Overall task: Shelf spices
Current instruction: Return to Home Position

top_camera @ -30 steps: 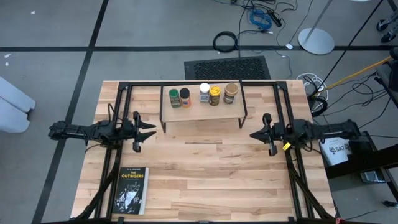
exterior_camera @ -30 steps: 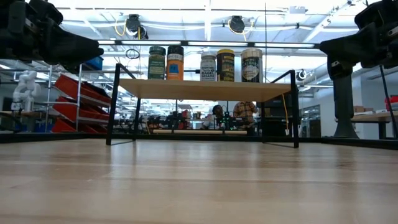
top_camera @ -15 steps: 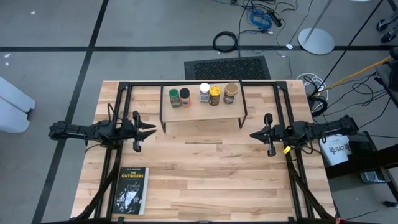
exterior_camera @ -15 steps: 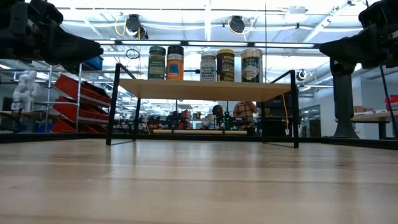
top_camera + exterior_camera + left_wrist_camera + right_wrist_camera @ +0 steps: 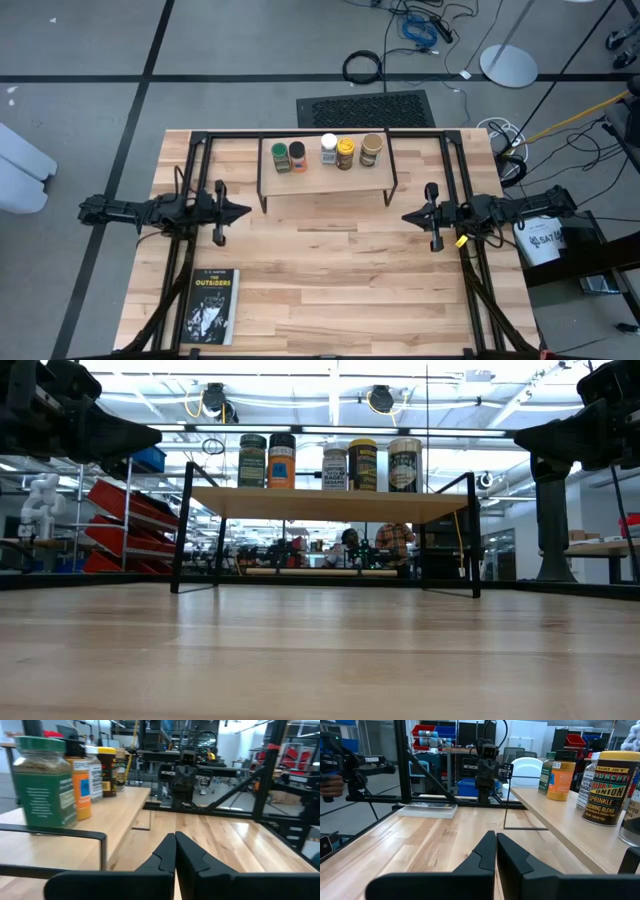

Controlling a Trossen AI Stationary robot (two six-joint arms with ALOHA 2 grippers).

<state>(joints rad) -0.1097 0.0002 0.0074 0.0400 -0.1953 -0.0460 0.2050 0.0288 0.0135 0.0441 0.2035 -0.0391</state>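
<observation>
While both arms hang level at the sides of the counter (image 5: 340,280), the left tool (image 5: 245,211) and right tool (image 5: 406,216) are pinched together on nothing, tips facing each other. Near the back edge the shelf (image 5: 325,182) runs side to side. Upright in one row along it are the green-lidded jar (image 5: 279,153), black-lidded jar (image 5: 297,155), white-lidded jar (image 5: 328,148), yellow-lidded jar (image 5: 345,151) and tan-lidded jar (image 5: 371,148).

The table (image 5: 330,270) is pale planked wood, smooth and faintly glossy; at twelve o'clock the shelf (image 5: 325,182) is light matt wood on thin black metal wire legs; its spices (image 5: 329,150) wear glossy labels; at seven o'clock the book (image 5: 211,306) has a dark paper cover.
</observation>
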